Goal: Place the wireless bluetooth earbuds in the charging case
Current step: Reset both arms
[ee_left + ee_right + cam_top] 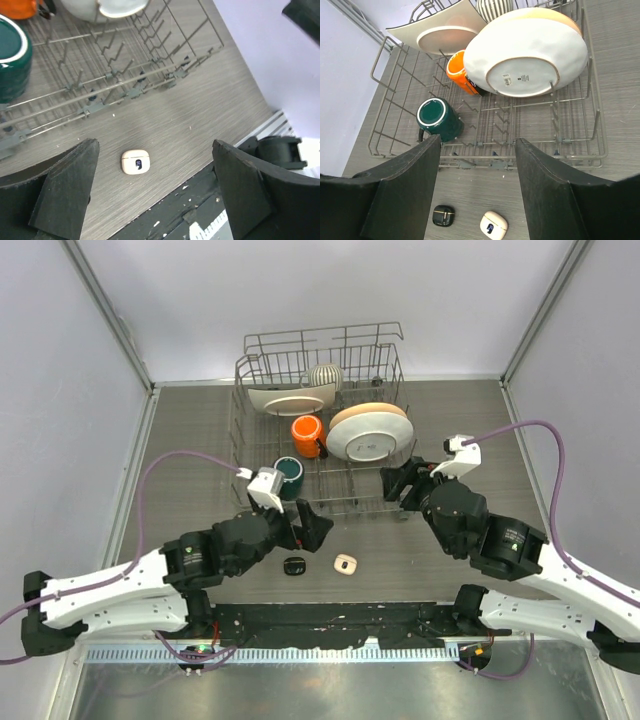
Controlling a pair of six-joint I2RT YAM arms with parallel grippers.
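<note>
Two closed charging cases lie on the grey table in front of the dish rack: a black case (294,565) and a cream-white case (345,563). No earbuds show in any view. My left gripper (310,525) is open and empty, hovering high above the table and behind the cases. In the left wrist view the cream case (135,162) lies on the table between my open left gripper (155,200). My right gripper (400,485) is open and empty near the rack's front right corner. The right wrist view shows the black case (443,215) and cream case (493,224) below my open gripper (477,190).
A wire dish rack (250,445) holds a green mug (289,476), an orange mug (308,432), a round plate (368,432), a square dish (290,398) and a striped cup (325,374). The black mounting rail (330,615) runs along the near edge. Walls close both sides.
</note>
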